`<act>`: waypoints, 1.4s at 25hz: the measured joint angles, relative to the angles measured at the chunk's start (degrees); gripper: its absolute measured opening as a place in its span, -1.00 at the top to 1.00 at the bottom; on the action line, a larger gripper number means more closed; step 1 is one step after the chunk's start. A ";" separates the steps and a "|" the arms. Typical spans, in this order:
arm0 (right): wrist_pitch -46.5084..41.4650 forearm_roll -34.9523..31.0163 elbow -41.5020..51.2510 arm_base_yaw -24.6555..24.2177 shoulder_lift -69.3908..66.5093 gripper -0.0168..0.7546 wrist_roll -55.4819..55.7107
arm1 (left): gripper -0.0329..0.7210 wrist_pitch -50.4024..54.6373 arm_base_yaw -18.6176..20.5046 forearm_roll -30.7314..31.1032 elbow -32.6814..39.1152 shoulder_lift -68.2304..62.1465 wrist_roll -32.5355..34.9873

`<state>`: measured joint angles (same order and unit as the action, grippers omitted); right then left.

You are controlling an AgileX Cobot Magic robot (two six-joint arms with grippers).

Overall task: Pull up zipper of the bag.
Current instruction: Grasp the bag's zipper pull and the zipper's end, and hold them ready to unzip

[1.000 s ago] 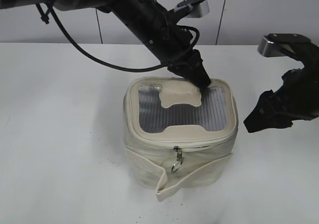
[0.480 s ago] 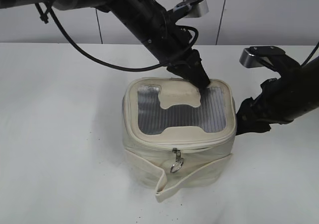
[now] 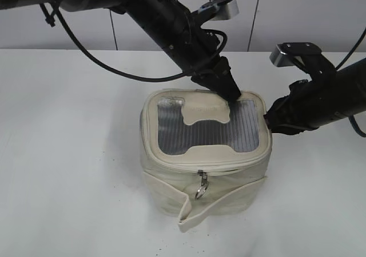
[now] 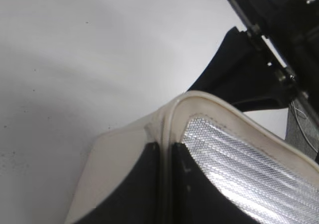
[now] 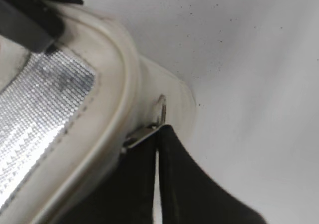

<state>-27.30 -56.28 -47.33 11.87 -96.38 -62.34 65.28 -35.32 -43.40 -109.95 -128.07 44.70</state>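
Cream bag [image 3: 206, 160] pinned by closed left gripper [image 3: 231, 94]; right gripper [image 5: 158, 134] pinches a zipper [image 3: 229, 167] slider; front appears closed, pull pending.

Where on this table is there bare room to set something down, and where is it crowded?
Bare table lies left of the bag, and a strip runs in front of it. It is crowded at the bag's far rim, where the left gripper presses on top, and at its right side, where the right gripper meets the zipper.
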 joint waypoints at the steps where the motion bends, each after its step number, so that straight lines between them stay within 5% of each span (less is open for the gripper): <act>1: -0.13 0.05 0.00 0.00 0.03 0.94 0.71 | 0.81 0.00 0.00 0.00 0.00 0.00 0.00; 12: -8.87 18.55 0.00 0.00 6.70 0.94 24.61 | 0.81 -0.06 0.00 -0.11 0.00 0.00 0.04; 35: -29.99 22.25 3.14 0.93 22.68 0.94 31.29 | 0.81 -0.92 -0.05 0.00 0.00 0.00 -0.20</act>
<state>-57.29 -34.03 -44.19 12.80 -73.70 -31.05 64.36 -35.37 -43.40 -109.95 -128.07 44.50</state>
